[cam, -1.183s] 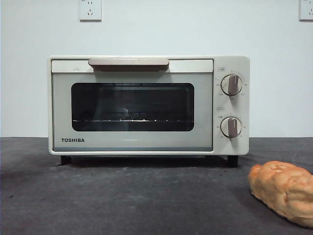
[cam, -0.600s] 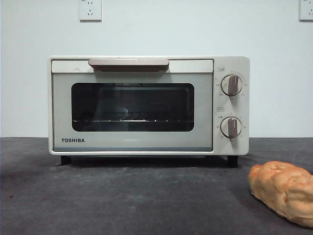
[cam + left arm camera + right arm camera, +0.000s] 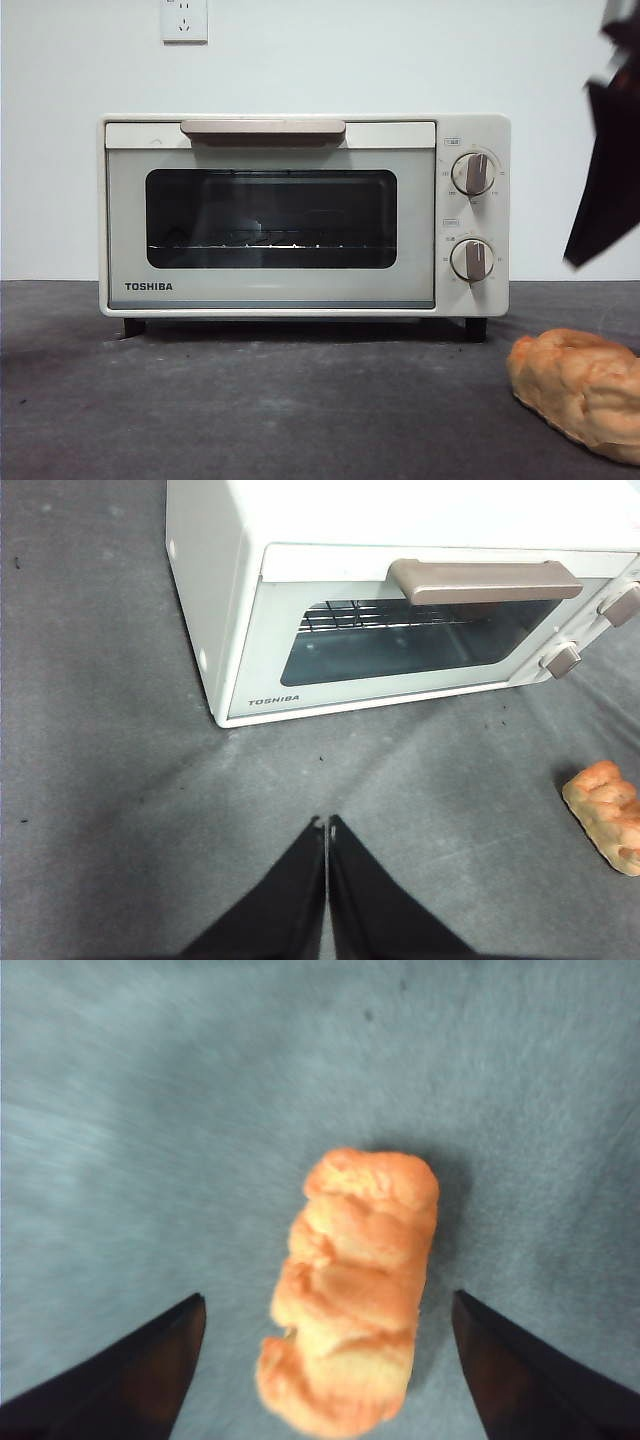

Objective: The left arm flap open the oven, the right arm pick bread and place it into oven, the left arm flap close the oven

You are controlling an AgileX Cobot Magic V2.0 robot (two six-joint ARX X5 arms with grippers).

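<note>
So the big change: half a second ago the space to the side of the TOSHIBA toaster oven (image 3: 304, 215) nearest its knobs was bare wall, and now a dark gripper has dropped in there from above, hanging level with the two round knobs (image 3: 473, 173) and well above the bread (image 3: 583, 392). Going by the wrist views that's the right gripper (image 3: 603, 160), since its camera looks straight down on the bun.

Weird part is the oven door is shut, with the beige bar handle (image 3: 485, 581) untouched. The task wants the left arm to flap it open first, so my read is the right arm is getting into position early, not that anything's been skipped for good. Nothing has actually been done to the oven yet.

Pose stuff:
- right gripper (image 3: 325, 1360): jaws spread wide, one on each side of the bread (image 3: 350, 1285) with clear table showing between them and the crust. Not touching it. The picture's a bit smeared, so probably on the move.
- left gripper (image 3: 326, 825): jaws pressed together into a point, holding nothing, hovering over the dark table (image 3: 120, 810) in front of the oven's door, well short of the handle.

Bread sits on the table in front of the oven, off past the knob end, lying flat.
</note>
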